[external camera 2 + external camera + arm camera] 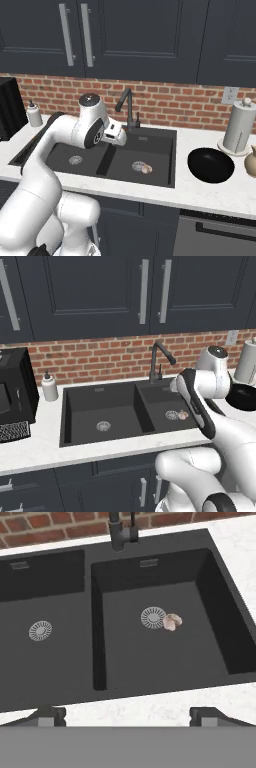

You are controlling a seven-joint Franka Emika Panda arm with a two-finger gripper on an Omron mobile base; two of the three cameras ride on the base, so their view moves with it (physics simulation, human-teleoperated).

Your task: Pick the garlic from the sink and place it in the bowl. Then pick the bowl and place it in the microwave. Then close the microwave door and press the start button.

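garlic [172, 622] beside right drain, bowl [210, 165] on counter

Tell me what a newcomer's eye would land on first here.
First the matte black double sink set in the pale counter, with the small pinkish garlic lying beside the right basin's metal drain. Then the black bowl on the counter right of the sink, and the open hand above the sink's front edge.

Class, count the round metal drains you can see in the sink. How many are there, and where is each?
2. One drain lies in the left basin; the other drain lies in the right basin, right beside the garlic.
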